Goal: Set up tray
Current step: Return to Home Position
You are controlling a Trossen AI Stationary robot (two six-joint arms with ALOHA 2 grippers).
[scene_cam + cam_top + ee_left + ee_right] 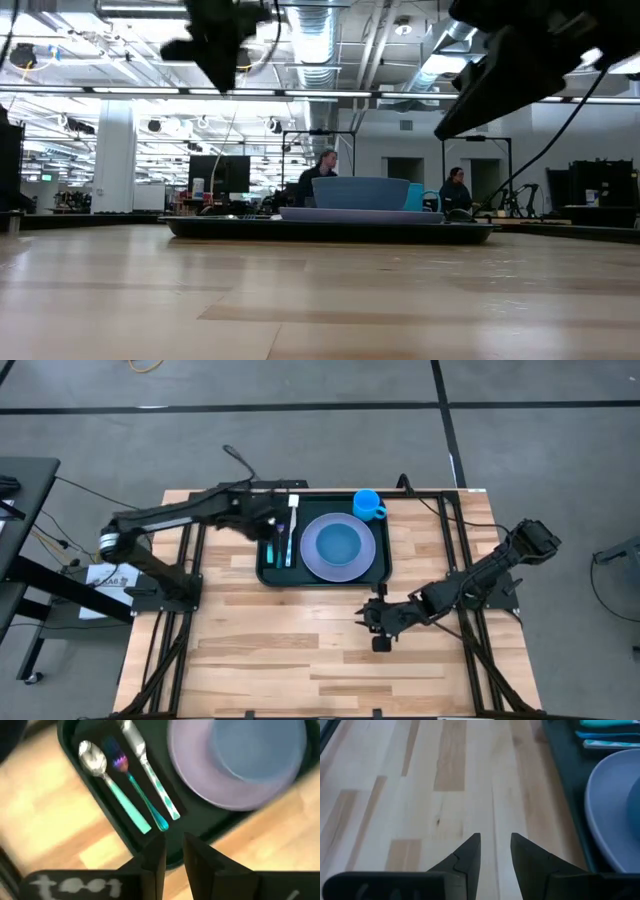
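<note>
Left gripper (pixel 173 840), fingers slightly parted and empty, hangs well clear over the large dark green rectangular plastic tray (pixel 300 582) on the wooden table (pixel 300 660); pulling away won't snag its 3 teal-handled utensils (pixel 141 795). Right gripper (pixel 495 836), likewise parted and empty, waits beside the tray.

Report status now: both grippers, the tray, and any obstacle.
Left gripper empty, slightly open, above cutlery side of tray. Right gripper empty, open, over bare table beside tray. Tray holds plate, cup, cutlery. Nothing blocking.

It was a large, open robotics lab. Exposed ducts (pixel 318 40) and strip lights (pixel 45 55) ran overhead, people (pixel 324 168) sat far back, and the grey floor (pixel 320 455) carried taped lines (pixel 300 407).
</note>
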